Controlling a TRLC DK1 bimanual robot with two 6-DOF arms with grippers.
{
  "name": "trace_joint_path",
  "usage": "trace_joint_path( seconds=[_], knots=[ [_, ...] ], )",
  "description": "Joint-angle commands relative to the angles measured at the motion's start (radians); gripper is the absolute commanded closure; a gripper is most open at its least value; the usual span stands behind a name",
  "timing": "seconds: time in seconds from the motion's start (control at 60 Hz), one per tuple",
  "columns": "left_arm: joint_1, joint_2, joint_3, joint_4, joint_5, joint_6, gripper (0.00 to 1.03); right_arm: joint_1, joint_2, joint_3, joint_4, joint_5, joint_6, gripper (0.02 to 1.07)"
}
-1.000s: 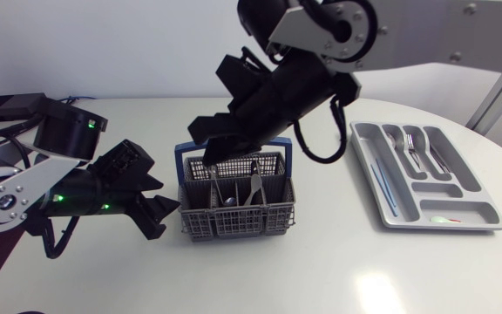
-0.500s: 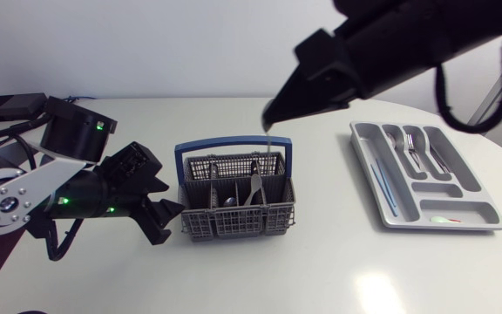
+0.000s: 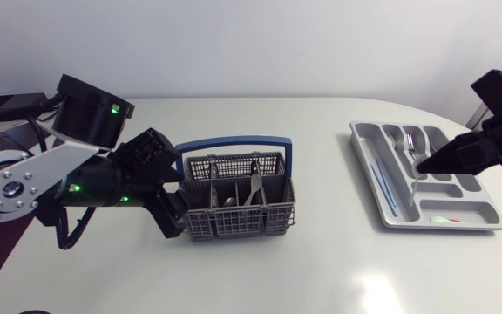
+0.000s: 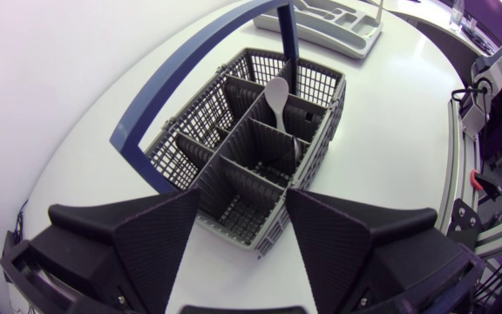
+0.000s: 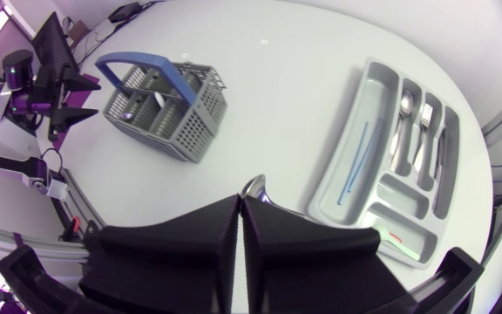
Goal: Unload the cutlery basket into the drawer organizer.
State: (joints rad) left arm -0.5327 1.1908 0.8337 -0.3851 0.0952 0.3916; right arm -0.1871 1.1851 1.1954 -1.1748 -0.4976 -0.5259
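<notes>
**Gripper states and layout around the cutlery basket**

The left gripper [image 4: 242, 199] is spread wide. Its two matte black wedge fingers [image 4: 168, 235] flank one end corner of the cutlery basket [image 3: 238, 222] and are not clamped on it. The right gripper [image 5: 240, 202] is pressed narrow on a slim metal cutlery piece [image 5: 257, 186], whose rounded, shiny end protrudes beside the fingertips. In the head view this gripper is seen well apart from the basket, on its right-arm side, over the drawer organizer [image 3: 478, 214].

The basket is a grey plastic box with latticed mesh walls. It is divided by solid partitions into several compartments and spanned by a blue arched handle [image 3: 234, 140]. A pale spoon [image 4: 277, 94] stands bowl-up in a compartment at the basket end far from the left gripper. Further metal pieces [image 3: 255, 187] lean in the middle compartments, which are crossed overhead by the handle.

The organizer is a smooth grey moulded tray of long and short slots. Forks and a spoon [image 3: 412, 146] lie in the long slots. Two thin blue rods lie in the slot nearest the basket. A small green-and-red item [image 3: 440, 220] lies in a cross slot.

Basket and organizer rest on a glossy white table [image 3: 321, 270].
</notes>
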Motion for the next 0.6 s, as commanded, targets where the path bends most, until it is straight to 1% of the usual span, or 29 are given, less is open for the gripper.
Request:
trace_joint_path(
  seconds=[0.0,0.05,0.1,0.2,0.3,0.367,0.433,0.583],
  knots=[
    [-0.018,0.026,0.036,-0.011,-0.012,-0.023,0.33,-0.11,0.047,-0.033,-0.013,-0.004,-0.157,1.01],
    [-0.024,0.026,0.038,-0.012,-0.015,-0.025,0.33,-0.173,0.07,-0.043,-0.005,0.005,-0.217,1.01],
    [-0.027,0.026,0.041,-0.018,-0.018,-0.025,0.33,-0.224,0.091,-0.056,0.033,0.022,-0.247,1.01],
    [-0.032,0.027,0.048,-0.028,-0.028,-0.025,0.33,-0.302,0.151,-0.068,0.069,0.053,-0.322,1.01],
    [-0.033,0.027,0.05,-0.029,-0.032,-0.025,0.33,-0.331,0.174,-0.12,0.196,0.117,-0.349,1.01],
    [-0.033,0.029,0.048,-0.029,-0.034,-0.025,0.33,-0.342,0.191,-0.14,0.236,0.157,-0.373,1.01],
    [-0.035,0.033,0.048,-0.029,-0.038,-0.025,0.33,-0.347,0.2,-0.16,0.308,0.194,-0.379,1.01],
    [-0.036,0.041,0.058,-0.032,-0.043,-0.026,0.33,-0.374,0.275,-0.145,0.385,0.26,-0.391,1.01]
  ],
)
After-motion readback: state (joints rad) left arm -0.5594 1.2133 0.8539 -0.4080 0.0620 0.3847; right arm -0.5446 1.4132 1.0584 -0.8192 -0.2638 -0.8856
